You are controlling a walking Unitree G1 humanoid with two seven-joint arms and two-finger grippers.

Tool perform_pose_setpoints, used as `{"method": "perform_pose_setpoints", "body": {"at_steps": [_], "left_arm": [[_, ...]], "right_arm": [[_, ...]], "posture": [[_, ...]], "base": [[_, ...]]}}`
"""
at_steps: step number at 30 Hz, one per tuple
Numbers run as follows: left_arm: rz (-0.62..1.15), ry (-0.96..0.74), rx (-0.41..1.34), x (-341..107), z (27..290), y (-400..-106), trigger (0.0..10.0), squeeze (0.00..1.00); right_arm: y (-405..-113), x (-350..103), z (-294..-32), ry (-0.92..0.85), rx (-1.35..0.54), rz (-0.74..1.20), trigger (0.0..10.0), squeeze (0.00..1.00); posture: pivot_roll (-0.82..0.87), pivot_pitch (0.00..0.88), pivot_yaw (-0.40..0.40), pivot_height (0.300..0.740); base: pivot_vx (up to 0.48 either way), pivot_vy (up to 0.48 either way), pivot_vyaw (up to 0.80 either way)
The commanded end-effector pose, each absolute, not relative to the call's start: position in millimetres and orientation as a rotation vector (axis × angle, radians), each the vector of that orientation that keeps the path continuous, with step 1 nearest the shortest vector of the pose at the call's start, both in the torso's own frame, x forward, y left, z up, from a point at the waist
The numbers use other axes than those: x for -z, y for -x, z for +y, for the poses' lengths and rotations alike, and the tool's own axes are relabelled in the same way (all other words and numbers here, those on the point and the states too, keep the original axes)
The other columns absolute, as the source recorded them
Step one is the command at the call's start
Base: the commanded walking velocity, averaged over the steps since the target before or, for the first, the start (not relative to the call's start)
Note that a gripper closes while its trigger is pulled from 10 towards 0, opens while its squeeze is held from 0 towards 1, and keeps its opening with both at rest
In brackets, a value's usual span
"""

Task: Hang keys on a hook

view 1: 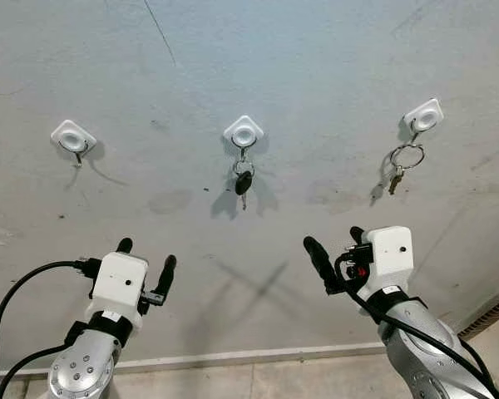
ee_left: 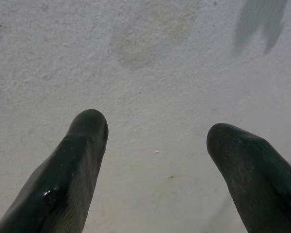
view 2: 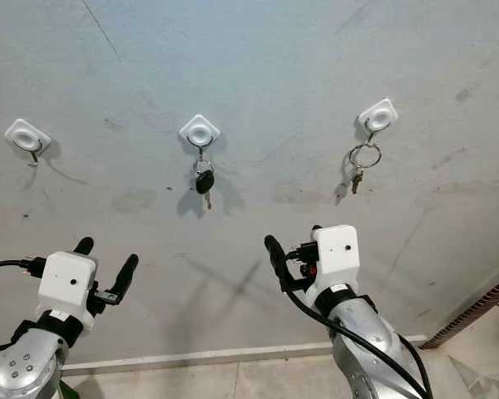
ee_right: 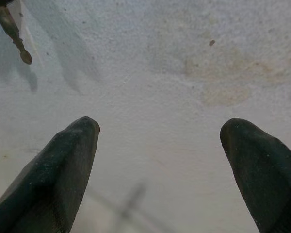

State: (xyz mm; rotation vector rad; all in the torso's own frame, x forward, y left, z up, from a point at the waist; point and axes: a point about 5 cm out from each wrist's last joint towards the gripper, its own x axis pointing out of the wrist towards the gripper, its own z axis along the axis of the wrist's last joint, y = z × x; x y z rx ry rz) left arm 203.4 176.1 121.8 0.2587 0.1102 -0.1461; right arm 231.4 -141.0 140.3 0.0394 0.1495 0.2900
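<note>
wall: i'm facing a pale, stained plaster wall (view 1: 316,75) with three white stick-on hooks in a row.
left hook: the left hook (view 1: 73,137) carries nothing, so i judge it the free place for a set of keys.
middle hook: the middle hook (view 1: 244,132) has a black-headed key (view 1: 244,182) hanging from it on a small ring, blade pointing down.
right hook: the right hook (view 1: 423,116) holds a big wire ring (view 1: 407,156) with small keys (view 1: 395,179) dangling below it.
left end effector: the left end effector (view 1: 145,268) is raised in front of the wall, below and between the left and middle hooks, fingers spread apart and empty.
right end effector: the right end effector (view 1: 337,253) is also up, below and between the middle and right hooks, fingers parted with nothing between them; its wrist view catches the tip of the key blade (ee_right: 12,30) near one finger.
handling: i'd expect the keys to be light, hard, smooth metal that swings freely and slips between flat pads; the ring is stiff but thin.
where to hold: my pick is the black plastic head, the widest and least slippery part, or the big ring across its wire, leaving its opening free for a hook.
risk: i reckon a tug could pull a stick-on hook off the plaster, so lift up first, then away.
</note>
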Motion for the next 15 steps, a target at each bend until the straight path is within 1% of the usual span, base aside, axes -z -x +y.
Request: {"method": "perform_pose_setpoints", "body": {"at_steps": [1, 15], "left_arm": [[0.121, -0.264, 0.151, -120.6, 176.8, -202.6, 10.0, 0.00], [0.123, -0.264, 0.161, -120.0, 175.3, -204.1, 10.0, 0.00]], "right_arm": [[-231.4, -137.7, -137.0, -0.061, -0.310, 0.171, 10.0, 0.00], [-233.3, -140.9, -130.5, -0.078, -0.327, 0.158, 10.0, 0.00]], "posture": [[0.08, 0.019, 0.048, 0.740], [0.08, 0.024, 0.049, 0.740]], "base": [[-0.292, 0.000, 0.00], [-0.318, 0.000, 0.00]]}}
